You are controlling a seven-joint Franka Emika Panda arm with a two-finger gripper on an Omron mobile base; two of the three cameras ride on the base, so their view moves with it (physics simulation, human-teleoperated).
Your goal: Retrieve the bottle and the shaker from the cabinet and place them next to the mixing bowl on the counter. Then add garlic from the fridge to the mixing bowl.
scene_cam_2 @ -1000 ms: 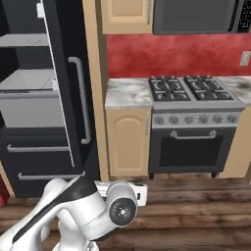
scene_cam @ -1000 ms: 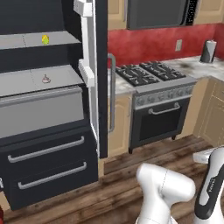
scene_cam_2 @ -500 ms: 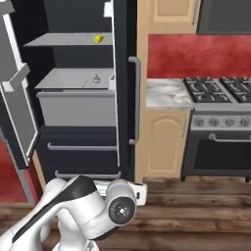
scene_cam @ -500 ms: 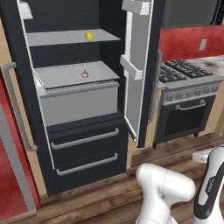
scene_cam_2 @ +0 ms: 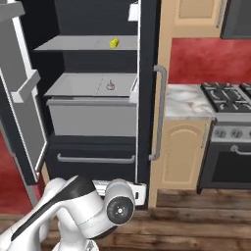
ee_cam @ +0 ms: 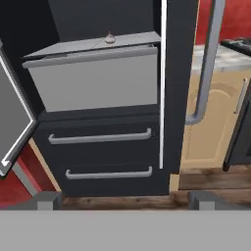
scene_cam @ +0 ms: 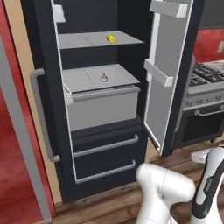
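The fridge (scene_cam: 103, 133) (scene_cam_2: 93, 146) (ee_cam: 98, 120) stands with both doors swung open. A small pale garlic bulb (scene_cam: 104, 78) (scene_cam_2: 111, 86) (ee_cam: 110, 37) sits on the flat grey lid over the pale drawer, midway up inside. My gripper (ee_cam: 125, 200) is open and holds nothing. It hangs low in front of the fridge's dark bottom drawers, well below the garlic and some way out from it. A stretch of marble counter (scene_cam_2: 184, 100) (ee_cam: 215, 56) lies to the right of the fridge.
A small yellow item (scene_cam: 111, 39) (scene_cam_2: 114, 43) rests on the upper fridge shelf. The open doors (scene_cam: 168, 78) (scene_cam_2: 19, 93) flank the opening, and a long grey bar handle (scene_cam_2: 158, 112) (ee_cam: 206, 63) hangs at the right. A stove (scene_cam: 205, 87) (scene_cam_2: 230, 122) stands further right.
The base has driven left, so the whole view has shifted: the open fridge has moved from the left to the centre and looms larger. The gripper stays open.
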